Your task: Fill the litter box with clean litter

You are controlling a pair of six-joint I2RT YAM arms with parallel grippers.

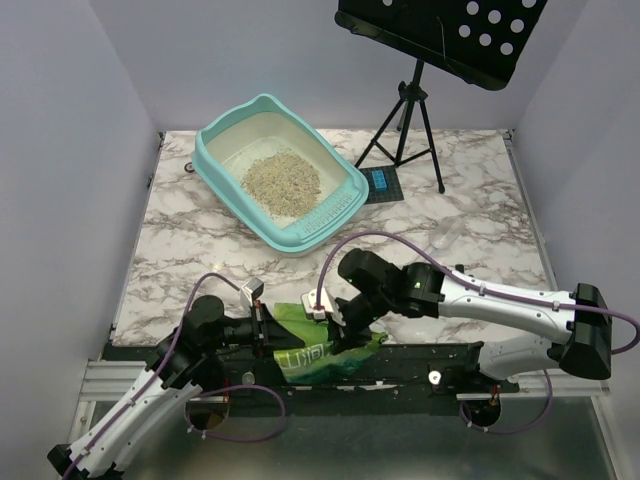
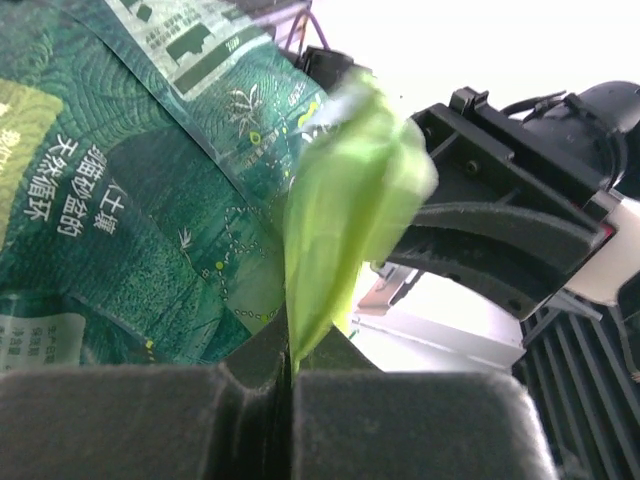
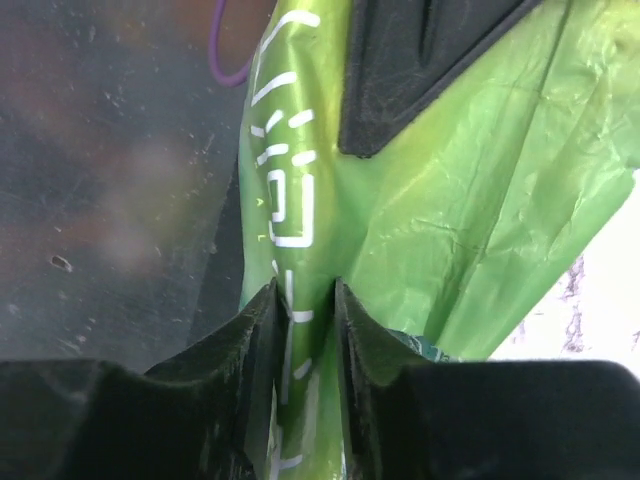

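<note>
The left tool (image 2: pixel 290 365) and right tool (image 3: pixel 305 300) each clench the green bag (image 1: pixel 322 352) at the near edge of the tabletop (image 1: pixel 470 210). The litter box (image 1: pixel 300 238), holding clean litter (image 1: pixel 282 180), sits well apart near the far edge.

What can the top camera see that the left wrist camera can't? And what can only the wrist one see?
Only the top camera shows the litter box with the clean litter piled inside, the marble table and the black music stand. Only the left wrist camera shows, close up, the left gripper pinched shut on a light green flap, and the small white lettering on the green bag. Both show that bag and the right gripper beside it.
</note>
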